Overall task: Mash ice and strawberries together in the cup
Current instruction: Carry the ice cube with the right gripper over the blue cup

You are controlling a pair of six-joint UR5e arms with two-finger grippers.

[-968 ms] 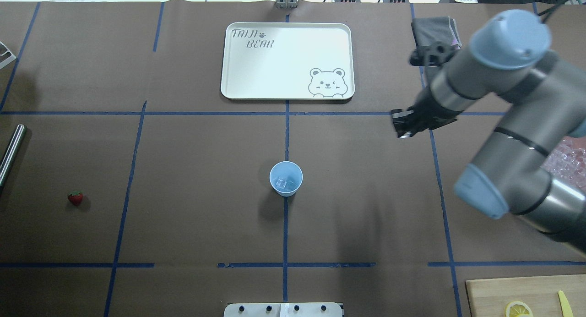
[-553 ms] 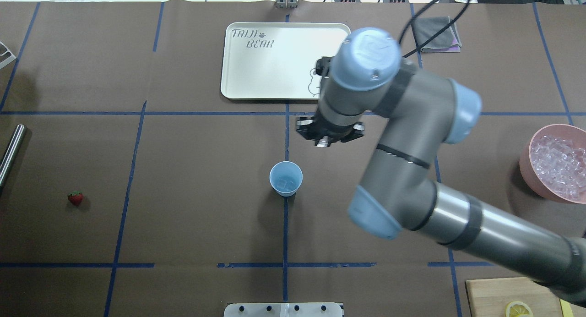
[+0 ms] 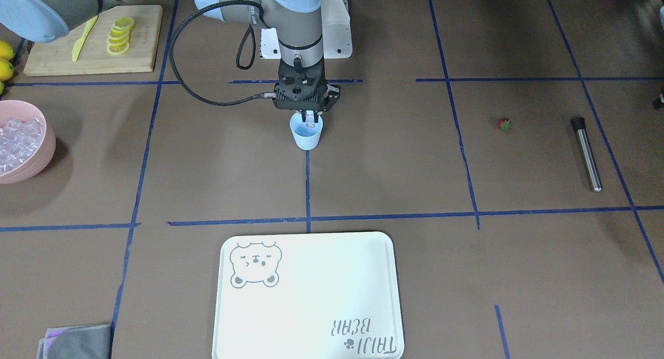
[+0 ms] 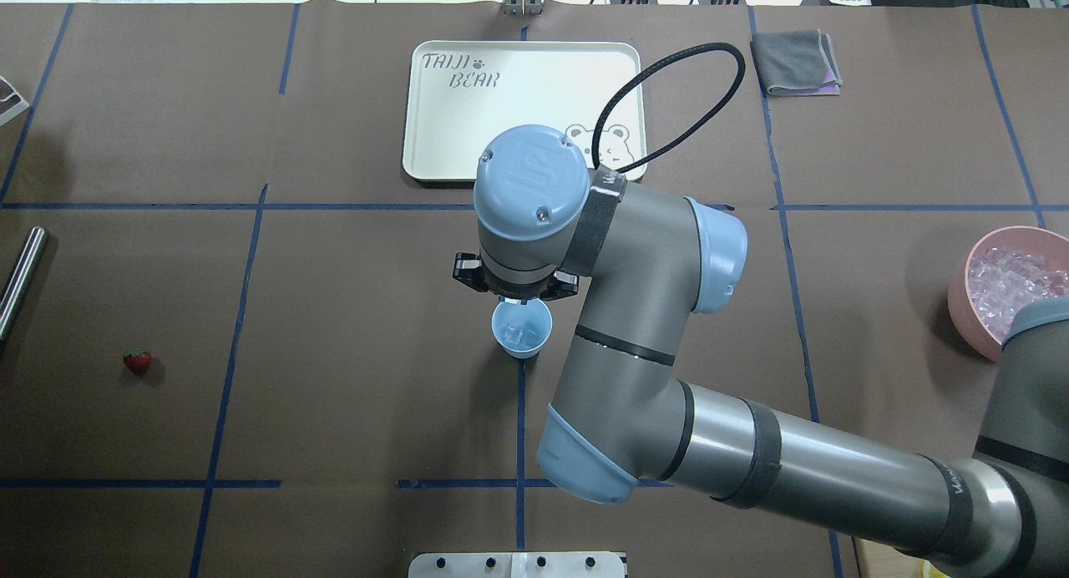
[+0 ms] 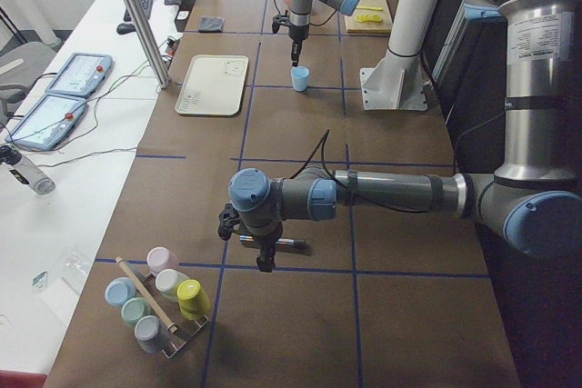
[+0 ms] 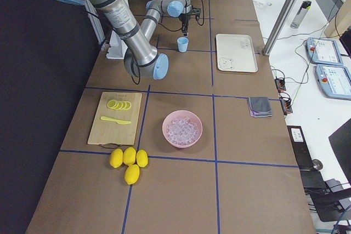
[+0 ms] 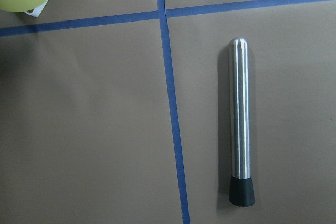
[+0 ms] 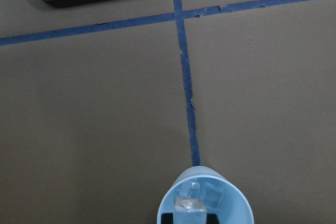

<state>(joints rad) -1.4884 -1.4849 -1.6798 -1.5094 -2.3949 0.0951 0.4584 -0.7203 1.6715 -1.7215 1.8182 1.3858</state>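
R pincer [image 3: 310,121] gripping ice cube [image 8: 190,209] over cup [image 3: 307,137], L pincer [image 5: 265,264] state unclear

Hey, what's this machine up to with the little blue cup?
The right arm's fingers hold an ice cube at the mouth of the blue cup, which already has a couple of cubes inside. More ice sits in the pink bowl. The strawberry lies on the table, untouched. The left arm hangs above a metal rod at the table's end.
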